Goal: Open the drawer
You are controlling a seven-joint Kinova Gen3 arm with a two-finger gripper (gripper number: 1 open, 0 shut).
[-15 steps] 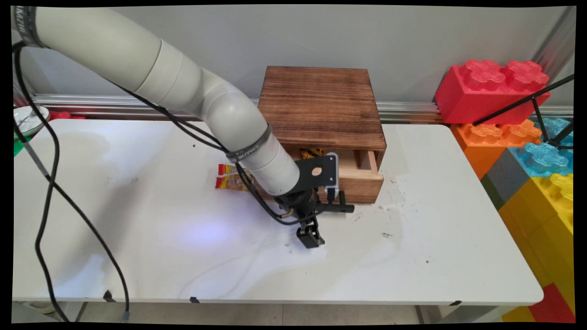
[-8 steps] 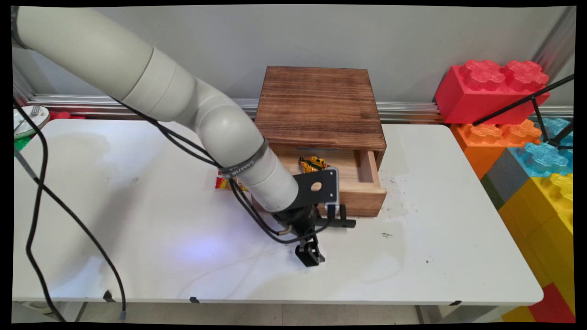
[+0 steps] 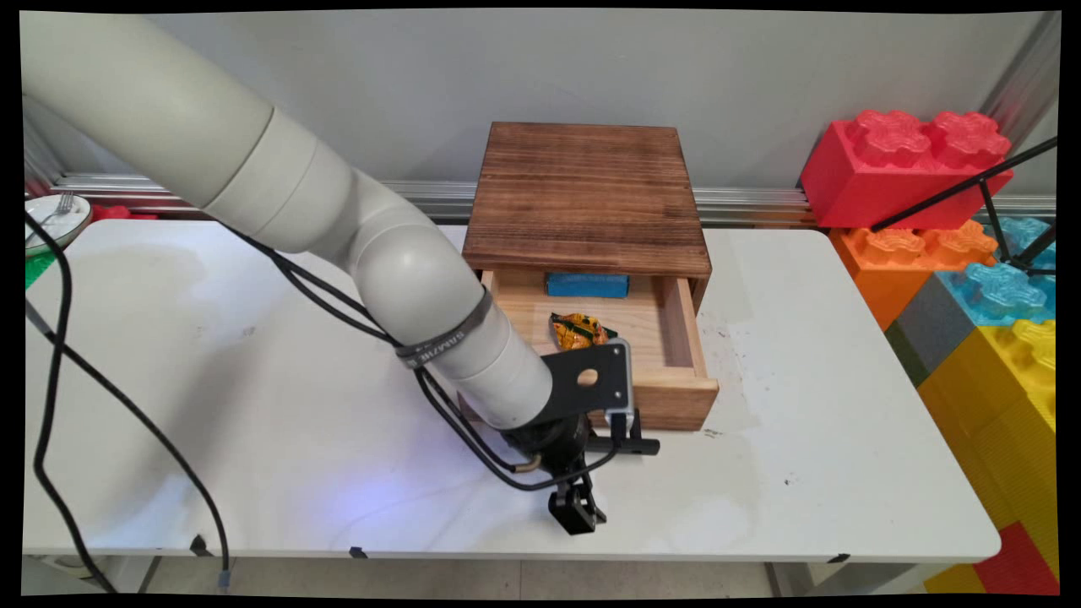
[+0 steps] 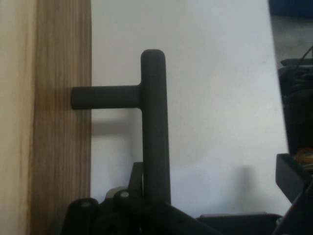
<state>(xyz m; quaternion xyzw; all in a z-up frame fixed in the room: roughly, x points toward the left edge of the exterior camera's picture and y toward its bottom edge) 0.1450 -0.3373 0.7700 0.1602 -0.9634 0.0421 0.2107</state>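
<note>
End effector closed on the black T-shaped handle at the drawer front, low over the white bench. Drawer pulled out from the dark wooden box. Inside it: blue block at the back, orange-yellow wrapper nearer the front. Big toy bricks at right.

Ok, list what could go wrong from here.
1. The drawer is already far out of the wooden box; more pulling might drag it right out or shift the box.
2. The gripper is near the table's front edge, so little room is left.
3. The handle may slip from the grip.
</note>
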